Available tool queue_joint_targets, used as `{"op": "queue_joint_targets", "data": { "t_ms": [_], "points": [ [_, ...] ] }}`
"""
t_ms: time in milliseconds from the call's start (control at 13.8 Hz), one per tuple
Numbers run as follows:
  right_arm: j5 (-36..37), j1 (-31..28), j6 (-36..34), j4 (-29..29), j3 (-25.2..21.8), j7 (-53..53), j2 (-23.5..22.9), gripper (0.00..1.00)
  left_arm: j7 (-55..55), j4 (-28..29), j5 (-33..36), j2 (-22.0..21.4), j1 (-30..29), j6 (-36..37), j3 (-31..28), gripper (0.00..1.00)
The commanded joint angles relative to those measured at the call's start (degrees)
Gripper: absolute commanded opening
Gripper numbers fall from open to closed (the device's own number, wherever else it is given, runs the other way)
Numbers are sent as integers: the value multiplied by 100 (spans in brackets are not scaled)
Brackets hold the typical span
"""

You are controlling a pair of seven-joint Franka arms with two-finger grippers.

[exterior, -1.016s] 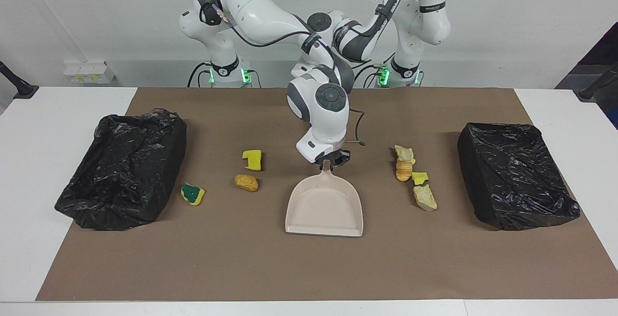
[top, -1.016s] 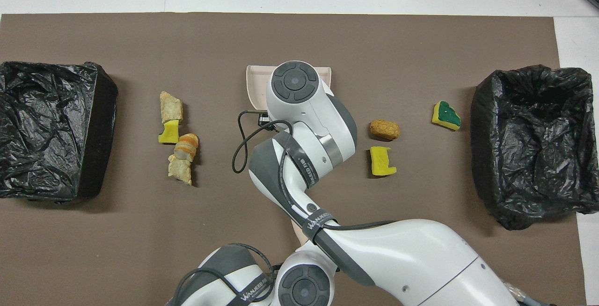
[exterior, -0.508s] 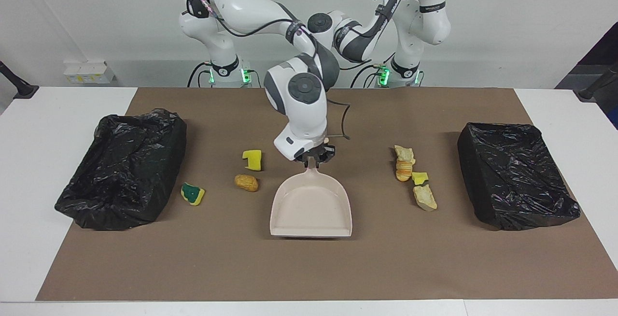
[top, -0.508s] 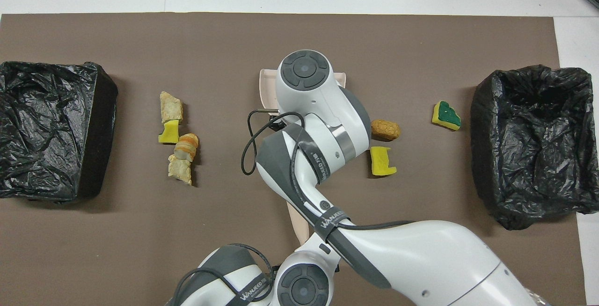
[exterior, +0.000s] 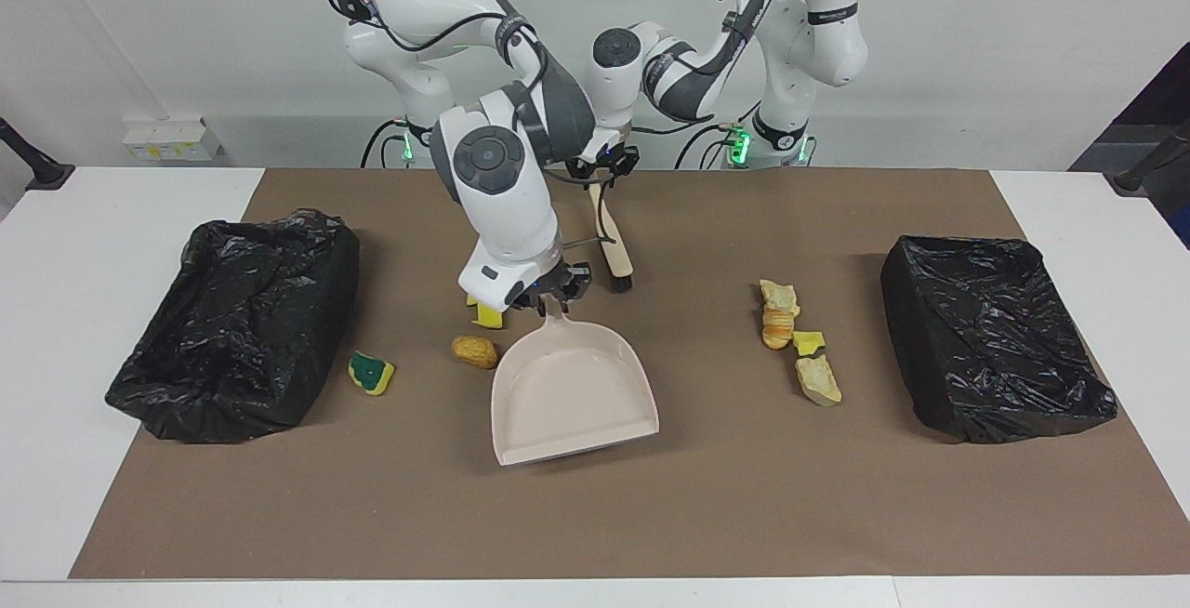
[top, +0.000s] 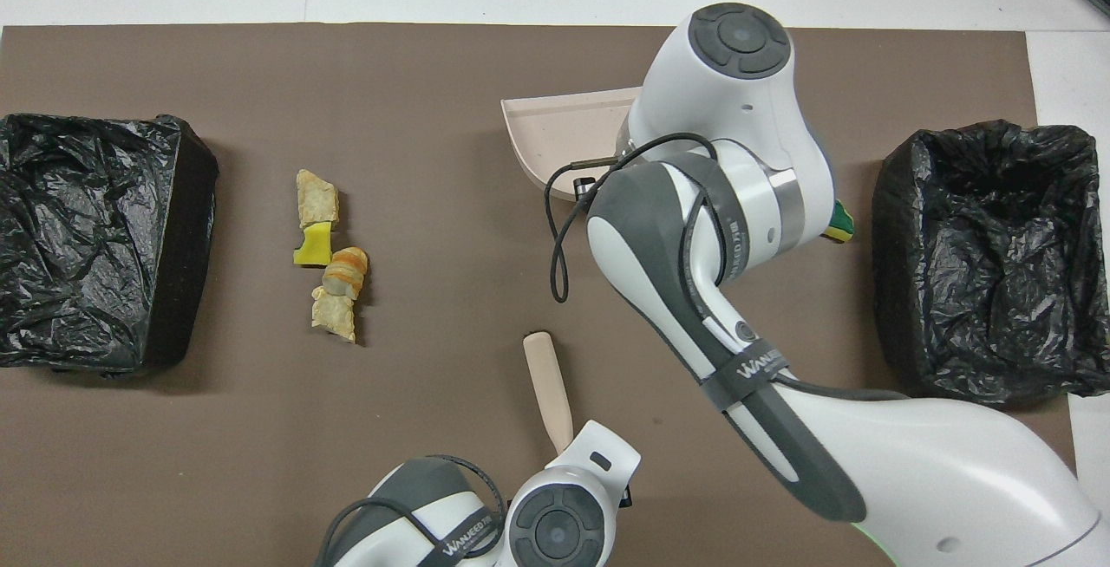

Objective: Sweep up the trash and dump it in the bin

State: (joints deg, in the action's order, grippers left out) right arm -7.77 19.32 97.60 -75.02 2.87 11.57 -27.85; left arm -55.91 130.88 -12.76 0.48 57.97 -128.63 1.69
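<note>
In the facing view, the right gripper (exterior: 550,297) is shut tight on the handle of the beige dustpan (exterior: 572,394), which is tilted with its wide mouth turned away from the robots. The pan's edge is just beside the brown potato lump (exterior: 474,351), so the pan could bump the lump and knock it away instead of catching it. A yellow sponge piece (exterior: 487,314) is partly hidden under the same gripper and could get pushed too. The green-and-yellow sponge (exterior: 371,373) lies near the black bin (exterior: 237,320) at the right arm's end. The bread and croissant pieces (exterior: 779,315) lie near the other bin (exterior: 995,337), well apart from the pan. The left gripper (exterior: 600,182) is still closing on the handle of the beige brush (exterior: 614,250), with the bristles low by the mat. There is open brown mat between the two trash groups. In the overhead view, the right arm covers part of the dustpan (top: 555,129) and the scraps near it. The brush handle (top: 546,389) has free room around it, and the bread pieces (top: 334,285) lie in the open.
</note>
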Motion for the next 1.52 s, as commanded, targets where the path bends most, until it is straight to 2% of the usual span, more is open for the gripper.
{"op": "queue_joint_targets", "data": {
  "t_ms": [0,145,290,435,581,798,871,1016,1234,1452],
  "points": [
    [-85,-217,-197,-232,73,-645,209,0,10,26,-87,30,145,-127,-116,11],
    [-49,-340,-189,-512,64,-1556,341,0,28,-27,10,31,110,-40,-134,0],
    [-58,-560,-215,-732,73,-2777,446,0,81,-45,386,5,75,22,-143,0],
    [-23,-726,-189,-952,64,-3509,543,0,89,-132,721,-92,-161,258,-160,0],
    [38,-797,-198,-979,55,-4413,543,0,264,-430,1080,-145,-539,836,-160,0],
    [354,-842,-216,-1032,55,-5329,561,0,563,-835,1608,-337,-1285,1909,-160,0],
    [564,-807,-207,-1032,55,-5575,570,0,851,-845,1662,-460,-1592,2008,-160,0],
    [776,-711,-163,-1154,64,-5736,648,0,1458,-958,1671,-488,-2225,2035,-160,0],
    [979,-526,206,-1655,73,-6604,833,0,2406,-1178,1689,-243,-3253,2000,-160,0],
    [1049,-220,530,-1945,91,-6677,834,0,3119,-1546,1873,30,-4001,1947,-160,0]
  ]
}}
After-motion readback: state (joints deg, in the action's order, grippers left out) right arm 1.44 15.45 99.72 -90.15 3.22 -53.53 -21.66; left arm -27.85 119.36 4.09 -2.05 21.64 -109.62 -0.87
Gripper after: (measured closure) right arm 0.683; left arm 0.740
